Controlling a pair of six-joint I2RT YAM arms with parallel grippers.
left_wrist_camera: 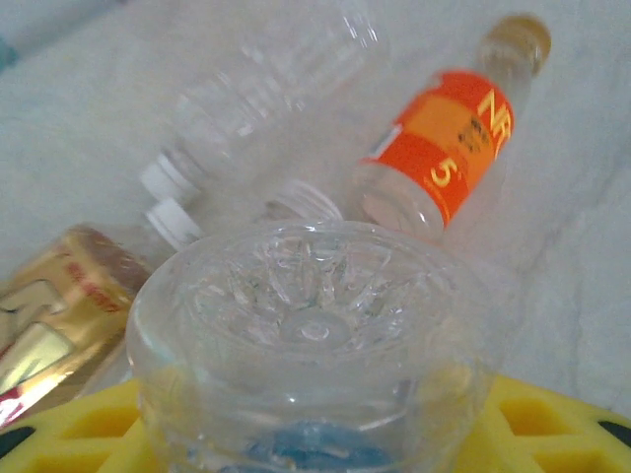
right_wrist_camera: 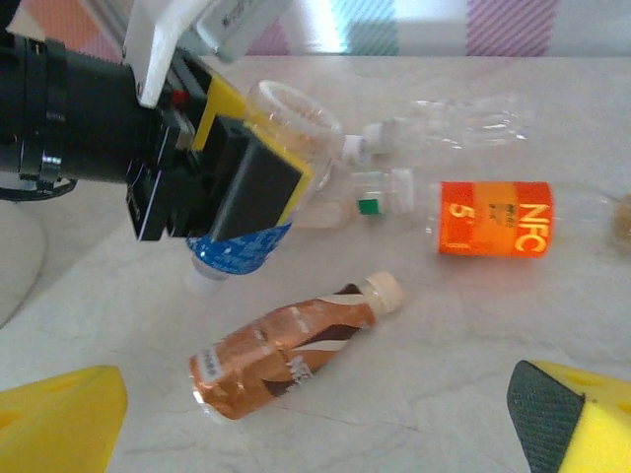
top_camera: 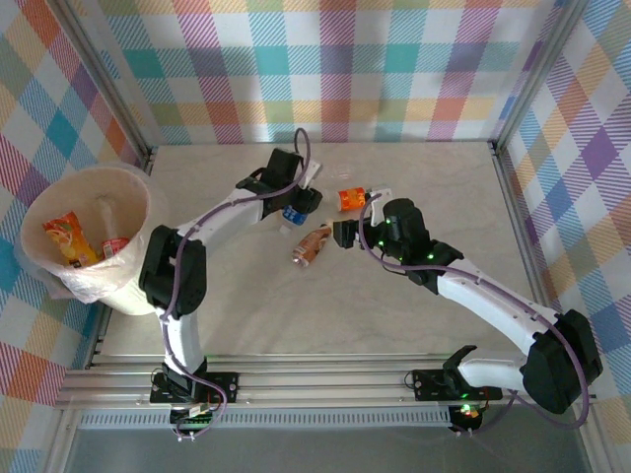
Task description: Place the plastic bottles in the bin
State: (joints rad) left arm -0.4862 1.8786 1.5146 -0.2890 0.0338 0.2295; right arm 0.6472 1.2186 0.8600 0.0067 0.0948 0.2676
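Surface: pale table, plaid walls behind.
Left gripper: was clamped on a blue-labelled clear bottle, mid-table.
Right gripper: was held spread, empty.
Next: a lift and carry to the bin, far left, was judged needed.

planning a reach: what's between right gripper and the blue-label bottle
The brown bottle lies on its side between right gripper and blue-label bottle, right wrist view.

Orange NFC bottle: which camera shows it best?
Right wrist: the orange NFC bottle lies side-on, label sharp and readable, cap end at the frame edge. Left wrist shows it cap and all, but softer. Top external shows it as a small orange patch.
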